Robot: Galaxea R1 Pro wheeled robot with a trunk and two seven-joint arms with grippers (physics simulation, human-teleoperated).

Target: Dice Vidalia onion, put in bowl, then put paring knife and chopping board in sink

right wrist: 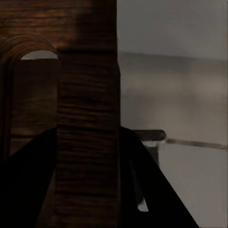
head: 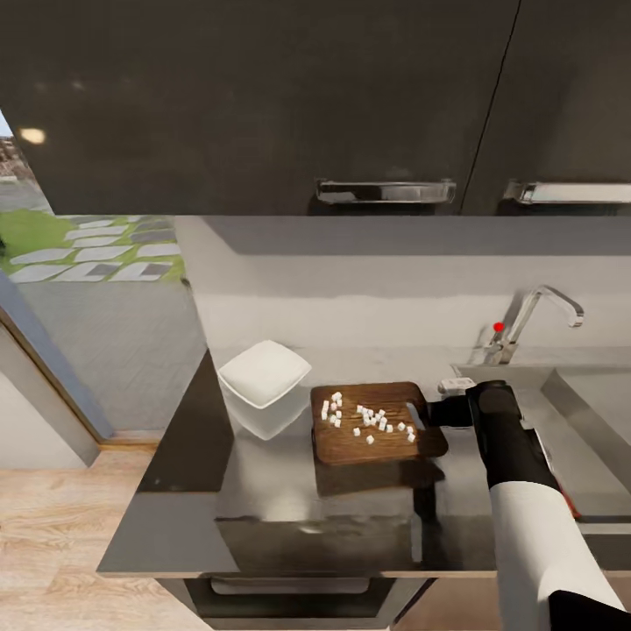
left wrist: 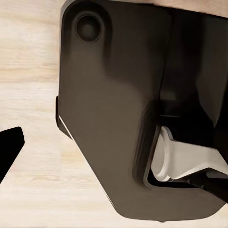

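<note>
Onion is already diced: small pale cubes of Vidalia onion (head: 368,419) lie scattered on the chopping board (head: 350,447), none yet in the bowl (head: 265,384). The board seems lifted off the surface (head: 263,491), judging by the shadow beneath it, with the bowl just beside its left edge. The step in hand looks like the transfer of the dice into the bowl.

Your right hand (head: 436,412) is at the board's right end, by the handle cut-out. In the right wrist view the board's edge (right wrist: 85,133) runs between the two dark fingers (right wrist: 28,185), so the hand is clamped on the board. The forearm reaches in low from the right, roughly level, over the near edge of the sink (head: 578,412).

Next move calls for carrying the board over the bowl and tilting the left end down. Keep the tilt slow; the cubes are loose and could spill onto the surface short of the rim.

Left hand: the left wrist view gives the robot's dark base and wood floor (left wrist: 33,61), with one dark fingertip (left wrist: 9,142) at the edge. Cannot tell whether it is wide or narrow.

The paring knife is not clearly identifiable.
</note>
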